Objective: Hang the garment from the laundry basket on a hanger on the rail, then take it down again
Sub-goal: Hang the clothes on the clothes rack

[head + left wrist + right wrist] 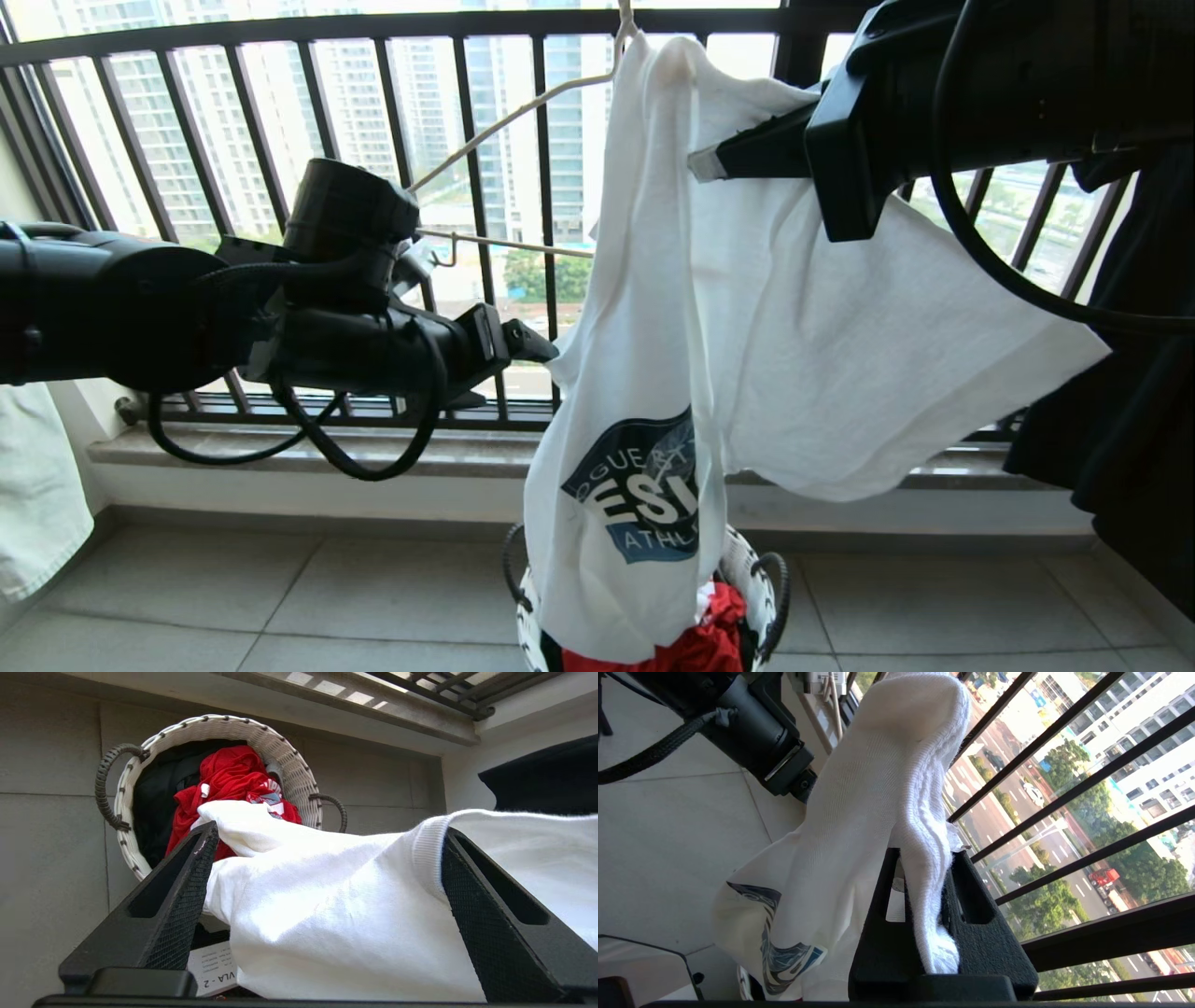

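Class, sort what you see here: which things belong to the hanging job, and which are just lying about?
Belong to the job:
- white T-shirt
- cream wire hanger
- laundry basket
- right end effector, shut on the T-shirt
- left end effector, open around the T-shirt

Lying about:
- red garment
- black garment
- window railing

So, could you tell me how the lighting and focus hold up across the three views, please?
Head view: strong backlight through the railing blows the sky out white, and both arms read as dark shapes, though the garment stays legible. Left wrist view: evenly lit, the laundry basket sharp, the left gripper fingers crisp. Right wrist view: sunlit and sharp, shade on the floor.
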